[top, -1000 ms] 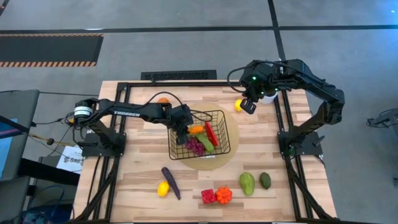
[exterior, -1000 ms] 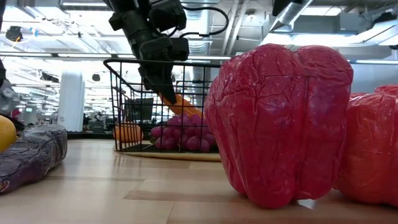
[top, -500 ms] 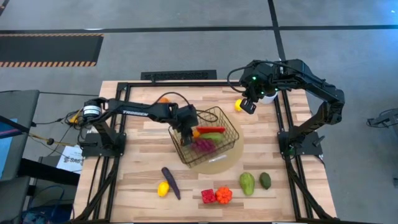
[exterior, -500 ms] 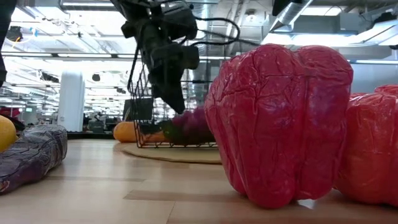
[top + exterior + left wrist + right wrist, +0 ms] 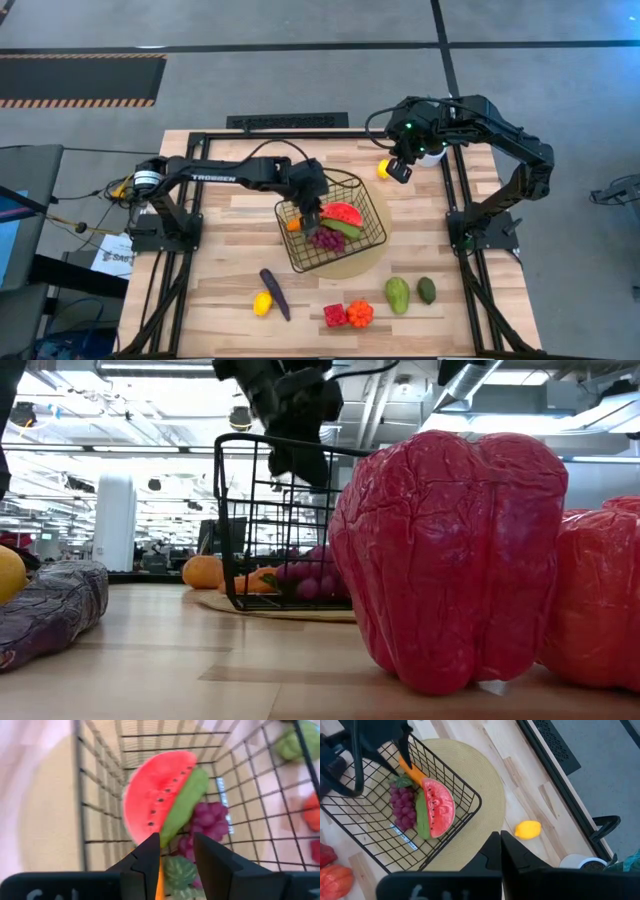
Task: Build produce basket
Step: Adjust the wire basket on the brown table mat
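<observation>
The black wire-grid basket sat on a round woven mat at mid-tabletop, holding a watermelon slice, knobbly purple grapes and an orange carrot. The left tool reached inside the basket near its left rim, fingers slightly parted above the carrot. The right tool hung closed beyond the basket, beside a lemon.

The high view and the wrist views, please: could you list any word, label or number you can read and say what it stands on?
"TROSSEN": white letters on the left arm, high view.
White marks on the left gripper body: cut off, unreadable.
White marks on the right gripper body: cut off, unreadable.
Pale label in the basket: too small to read.
</observation>
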Robot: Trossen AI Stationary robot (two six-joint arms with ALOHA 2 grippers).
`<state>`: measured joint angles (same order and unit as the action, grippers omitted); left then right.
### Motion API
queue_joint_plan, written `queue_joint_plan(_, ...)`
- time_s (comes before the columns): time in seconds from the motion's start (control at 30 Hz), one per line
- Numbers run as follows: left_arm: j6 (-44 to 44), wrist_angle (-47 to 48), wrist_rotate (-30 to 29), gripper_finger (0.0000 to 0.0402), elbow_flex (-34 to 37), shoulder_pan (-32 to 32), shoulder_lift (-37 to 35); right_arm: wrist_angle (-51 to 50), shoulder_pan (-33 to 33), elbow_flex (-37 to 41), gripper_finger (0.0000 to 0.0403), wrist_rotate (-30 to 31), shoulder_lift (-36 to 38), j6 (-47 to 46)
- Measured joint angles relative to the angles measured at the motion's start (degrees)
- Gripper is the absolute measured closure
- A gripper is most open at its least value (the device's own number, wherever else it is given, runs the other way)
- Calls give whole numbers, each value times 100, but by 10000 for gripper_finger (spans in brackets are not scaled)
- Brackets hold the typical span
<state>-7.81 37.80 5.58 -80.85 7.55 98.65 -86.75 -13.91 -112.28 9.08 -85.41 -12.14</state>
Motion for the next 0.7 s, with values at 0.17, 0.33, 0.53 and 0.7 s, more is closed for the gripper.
queue_joint_plan(0.17, -192, 1078, -782, 325, -628, -121, 0, -113, 0, -1, 391, 0, -10, 0)
queue_joint_plan(0.33, -330, 2207, -1495, 363, -1127, -459, -5, -129, 0, 8, 386, -2, -58, 14)
queue_joint_plan(0.53, -1290, 3615, -2499, 397, -1186, -1053, -68, -335, -77, 14, 399, -67, -274, 15)
queue_joint_plan(0.7, -2761, 5171, -3201, 401, -1165, -1608, -243, -334, -144, 16, 381, -212, -469, 13)
